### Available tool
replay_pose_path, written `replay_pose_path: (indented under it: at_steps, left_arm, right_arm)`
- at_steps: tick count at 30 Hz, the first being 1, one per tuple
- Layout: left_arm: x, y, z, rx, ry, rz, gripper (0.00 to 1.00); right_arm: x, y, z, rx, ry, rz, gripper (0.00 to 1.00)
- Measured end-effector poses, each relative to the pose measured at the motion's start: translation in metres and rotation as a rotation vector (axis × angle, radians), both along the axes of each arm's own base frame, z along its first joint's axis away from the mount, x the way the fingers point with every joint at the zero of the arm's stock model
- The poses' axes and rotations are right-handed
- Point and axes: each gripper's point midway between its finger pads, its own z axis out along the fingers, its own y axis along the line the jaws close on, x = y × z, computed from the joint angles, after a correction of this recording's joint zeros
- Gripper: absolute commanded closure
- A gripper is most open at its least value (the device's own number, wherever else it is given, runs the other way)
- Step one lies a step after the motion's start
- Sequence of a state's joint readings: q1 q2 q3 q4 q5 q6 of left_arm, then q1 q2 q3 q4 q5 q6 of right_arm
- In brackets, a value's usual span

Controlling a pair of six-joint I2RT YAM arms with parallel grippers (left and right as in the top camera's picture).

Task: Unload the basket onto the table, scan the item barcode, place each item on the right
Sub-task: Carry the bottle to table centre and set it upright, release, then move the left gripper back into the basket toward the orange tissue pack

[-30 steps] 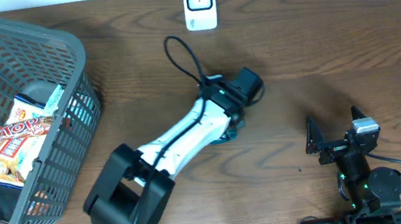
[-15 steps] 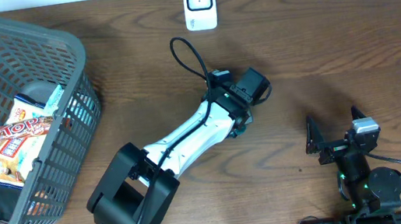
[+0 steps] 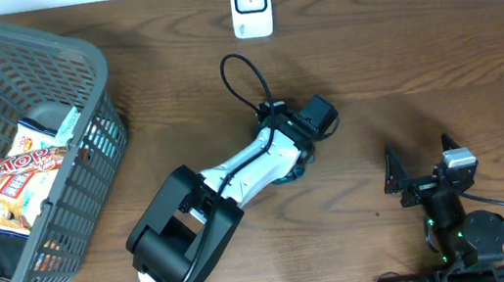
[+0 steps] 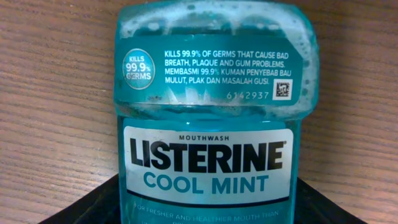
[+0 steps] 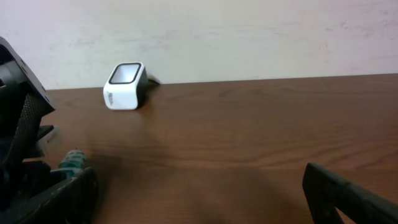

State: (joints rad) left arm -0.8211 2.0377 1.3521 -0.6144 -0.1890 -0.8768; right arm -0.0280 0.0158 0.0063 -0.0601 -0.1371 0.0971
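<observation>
Teal Listerine mouthwash bottle point(image 4: 208, 124) lies on the wooden desk point(image 3: 435, 36) between my left fingers point(image 4: 81, 208), grip impossible to tell, well apart from the white barcode scanner point(image 3: 251, 5); my right fingers point(image 3: 396, 180) gape empty; a loose lift could let the slick bottle slip.

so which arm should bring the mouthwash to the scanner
Left: the left gripper is at the mouthwash bottle, which fills its wrist view; the right gripper sits open, well off to the side.
</observation>
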Motion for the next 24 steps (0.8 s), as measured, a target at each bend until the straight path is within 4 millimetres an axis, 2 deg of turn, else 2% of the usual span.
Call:
replay_pose_path:
  at_steps: [1,5,6,7,12,14,15,19,21,24]
  left_arm:
    - [-0.003,0.003,0.000,0.019,0.013,-0.018,0.04]
    - [-0.010,0.015,0.010,0.100,0.053,-0.093,0.02]
    - [-0.011,0.021,0.020,0.138,0.052,-0.107,0.02]
    - [-0.008,0.029,0.038,0.166,0.016,-0.113,0.04]
    - [-0.001,0.064,0.101,0.252,-0.108,-0.083,0.33]
    - [0.007,0.079,0.116,0.272,-0.146,-0.043,0.54]
    - [0.011,0.086,0.119,0.288,-0.153,-0.029,0.68]
    - [0.026,0.122,0.122,0.342,-0.155,0.059,0.86]
    - [0.035,0.145,0.124,0.364,-0.156,0.123,0.92]
    - [0.047,0.181,0.126,0.390,-0.149,0.220,0.92]
  right_arm:
    - [0.000,0.000,0.000,0.000,0.000,0.000,0.01]
    - [0.000,0.000,0.000,0.000,0.000,0.000,0.01]
    - [0.000,0.000,0.000,0.000,0.000,0.000,0.01]
    - [0.000,0.000,0.000,0.000,0.000,0.000,0.01]
    - [0.000,0.000,0.000,0.000,0.000,0.000,0.01]
    - [0.000,0.000,0.000,0.000,0.000,0.000,0.01]
    - [0.000,0.000,0.000,0.000,0.000,0.000,0.01]
    - [0.000,0.000,0.000,0.000,0.000,0.000,0.01]
    - [0.000,0.000,0.000,0.000,0.000,0.000,0.01]
    - [0.000,0.000,0.000,0.000,0.000,0.000,0.01]
